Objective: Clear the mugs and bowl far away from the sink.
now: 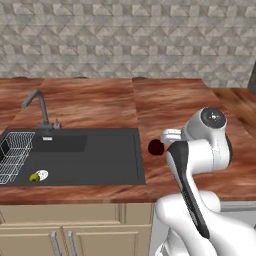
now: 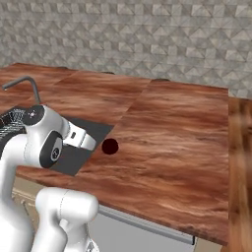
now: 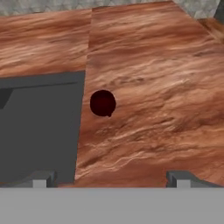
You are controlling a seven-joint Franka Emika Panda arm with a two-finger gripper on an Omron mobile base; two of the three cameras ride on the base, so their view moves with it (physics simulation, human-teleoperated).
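"Where was the dark maroon mug [image 3: 103, 103] at that moment?"

"It stood on the wooden worktop [image 1: 190, 105], just beside the right edge of the black sink [image 1: 100, 160] and clear of the basin. From the left base camera it was partly hidden by the white arm; from the right base camera it showed as a small dark round shape [image 2: 110, 146] close to the sink's corner."

"And the tool?"

"The tool [image 3: 111, 178] hung above the worktop with its two fingertips [image 3: 40, 178] set far apart, one over the sink's rim and the other over the wood. Nothing sat between them. The maroon mug lay ahead of it, well apart from either tip, nearer the fingertip on the sink side."

"What was in the sink?"

"A wire rack [image 1: 12, 155] sat at its left end, and near the front there was a small white thing with a yellow-green piece against it [image 1: 38, 176]; it was too small for him to say what it was. A slim grey faucet [image 1: 39, 106] rose behind the basin."

"Anything behind all that?"

"A grey patterned tile wall [image 1: 125, 40] ran along the back of the worktop, and pale cabinet fronts [image 1: 70, 225] showed below the sink."
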